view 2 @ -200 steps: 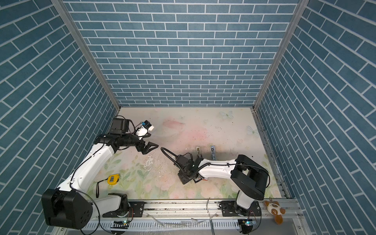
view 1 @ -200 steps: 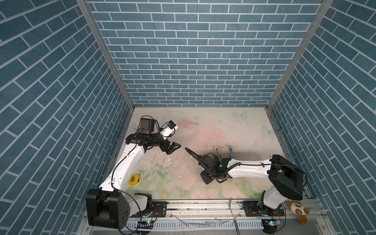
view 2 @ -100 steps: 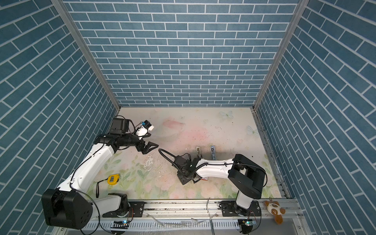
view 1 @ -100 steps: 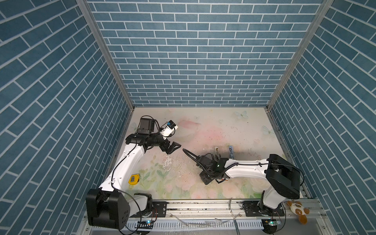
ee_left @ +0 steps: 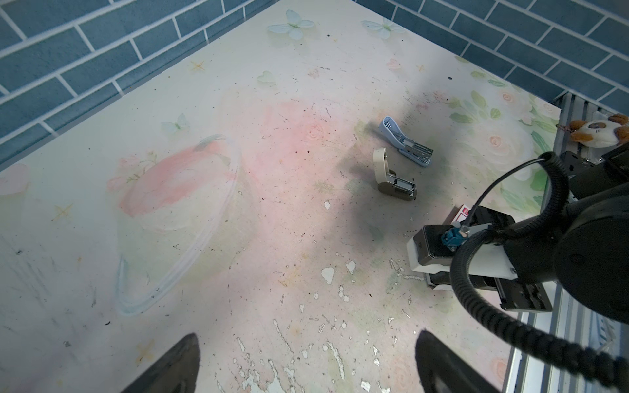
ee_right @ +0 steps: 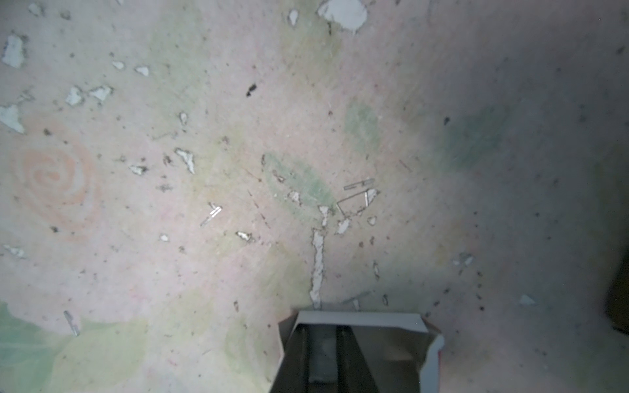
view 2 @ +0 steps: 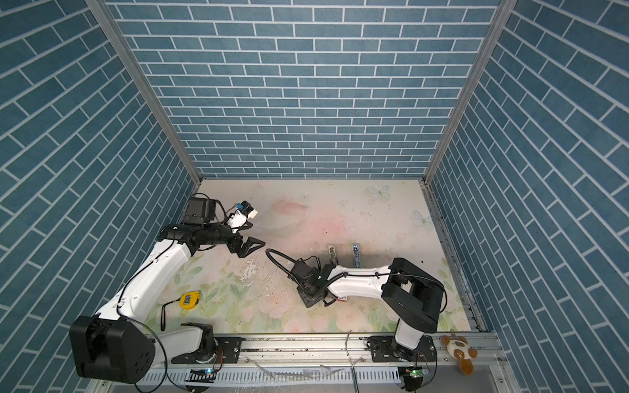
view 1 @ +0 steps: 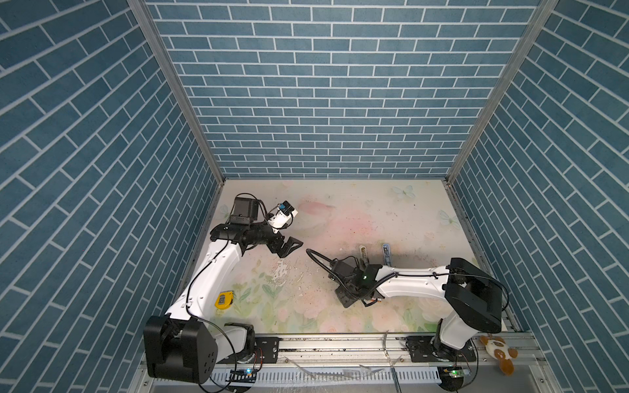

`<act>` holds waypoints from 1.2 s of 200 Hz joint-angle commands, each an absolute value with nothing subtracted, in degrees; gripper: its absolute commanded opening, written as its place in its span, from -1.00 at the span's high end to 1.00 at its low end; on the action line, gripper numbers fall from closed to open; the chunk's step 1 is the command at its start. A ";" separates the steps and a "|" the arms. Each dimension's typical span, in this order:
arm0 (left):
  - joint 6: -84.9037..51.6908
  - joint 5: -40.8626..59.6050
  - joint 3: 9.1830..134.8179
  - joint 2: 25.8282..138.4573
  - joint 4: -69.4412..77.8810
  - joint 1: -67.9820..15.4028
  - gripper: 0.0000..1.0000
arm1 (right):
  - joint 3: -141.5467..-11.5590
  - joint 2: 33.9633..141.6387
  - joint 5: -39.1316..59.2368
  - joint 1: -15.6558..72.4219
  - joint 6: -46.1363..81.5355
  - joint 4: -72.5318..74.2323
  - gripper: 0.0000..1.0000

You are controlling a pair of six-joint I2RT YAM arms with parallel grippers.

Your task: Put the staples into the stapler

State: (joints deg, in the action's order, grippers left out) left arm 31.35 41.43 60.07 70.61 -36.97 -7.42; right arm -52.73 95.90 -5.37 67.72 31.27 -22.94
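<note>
Two staplers lie opened on the floral mat, a cream stapler [ee_left: 391,178] [view 1: 363,253] and a blue stapler [ee_left: 405,141] [view 1: 386,253]. My right gripper [ee_right: 321,331] reaches into an open red-and-white cardboard box [ee_right: 360,318] [ee_left: 464,212] in front of them. Its two dark fingers [ee_right: 345,360] press on a grey strip of staples [ee_right: 321,357] inside the box. In both top views the wrist hides the jaws. My left gripper [ee_left: 308,340] [view 1: 289,246] hovers wide open over the mat at the left, holding nothing.
A yellow tape measure [view 1: 223,299] lies by the left arm's base. A plush toy [view 1: 498,352] sits on the front rail at the right. Loose single staples [ee_right: 357,197] and worn white patches [ee_left: 328,274] dot the mat. Blue brick walls enclose three sides.
The right gripper has shifted a little to the left at the box and its jaws have narrowed. The left arm has not moved.
</note>
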 commanded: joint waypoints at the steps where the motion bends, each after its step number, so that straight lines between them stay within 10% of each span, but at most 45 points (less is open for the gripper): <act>1: 31.04 42.41 59.33 70.56 -36.99 -7.65 -0.99 | -52.04 97.11 -7.56 68.05 33.30 -25.06 0.67; 240: 30.63 42.77 59.60 70.10 -37.04 -7.65 -0.99 | -54.58 91.85 -13.09 67.86 32.70 -25.29 0.85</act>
